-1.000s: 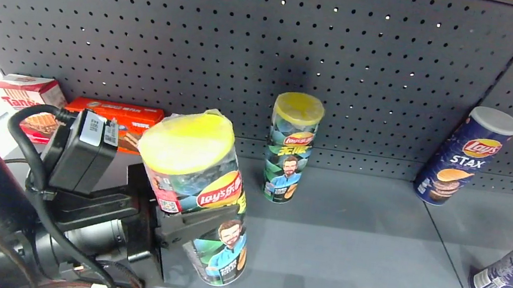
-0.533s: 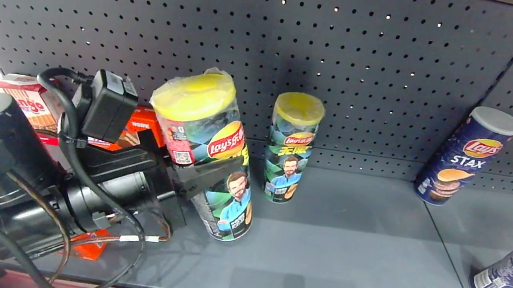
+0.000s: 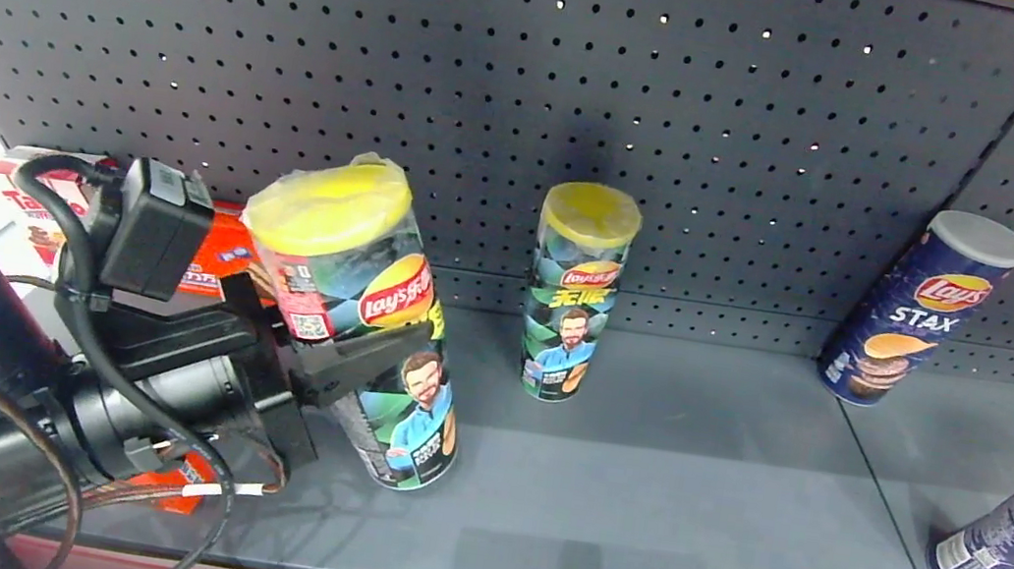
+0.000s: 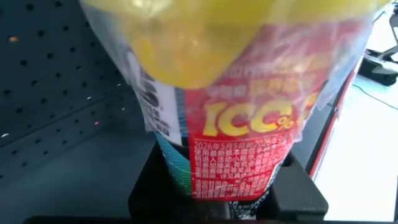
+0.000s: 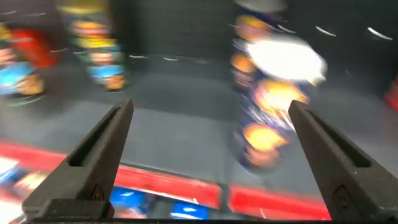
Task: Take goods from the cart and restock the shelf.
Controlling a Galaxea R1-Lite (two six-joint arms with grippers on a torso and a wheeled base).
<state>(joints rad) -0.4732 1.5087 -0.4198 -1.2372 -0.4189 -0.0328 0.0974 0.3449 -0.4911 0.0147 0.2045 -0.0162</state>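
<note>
Your left gripper (image 3: 347, 366) has its jaws clamped round the waist of a tall chip can (image 3: 396, 294). The can is tilted, base low over the grey metal shelf (image 3: 684, 508), left of and in front of the matching upright can (image 3: 575, 294); the mid-body hold likely keeps the slick cylinder from swinging. Crinkled film covers its yellow plastic lid (image 3: 330, 205), and your right gripper (image 5: 208, 162) hangs with jaws wide and empty.
</note>
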